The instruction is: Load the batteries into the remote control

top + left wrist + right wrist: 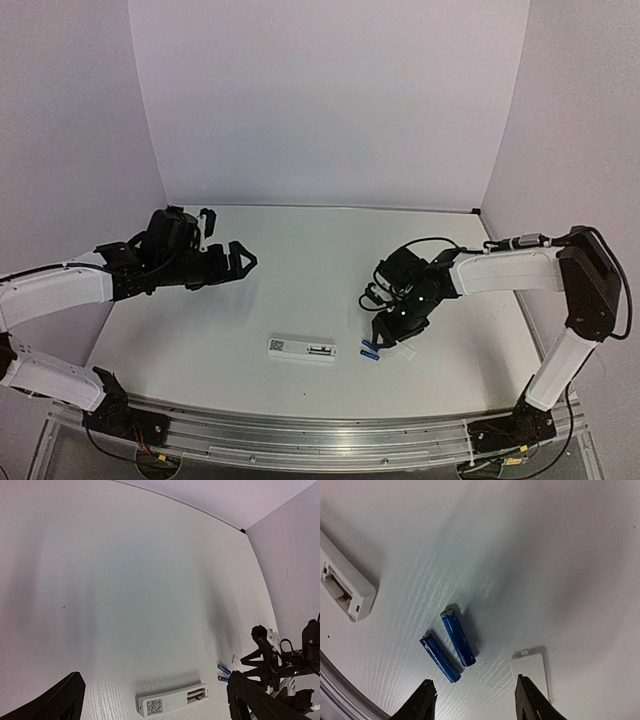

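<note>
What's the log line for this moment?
left gripper open, clear of remote | right gripper half open over batteries | batteries on table by cover | remote bay open, unloaded

A robotics lab is suggested by a white worktop boxed in by plain pale panels and fronted by an aluminium rail with exposed wiring.

Not much to read here, tbh. The only marking I can spot is a small square QR code printed on the back of the remote control, near one end. No legible letters or numbers anywhere, and the batteries are plain blue with nothing readable.
</note>
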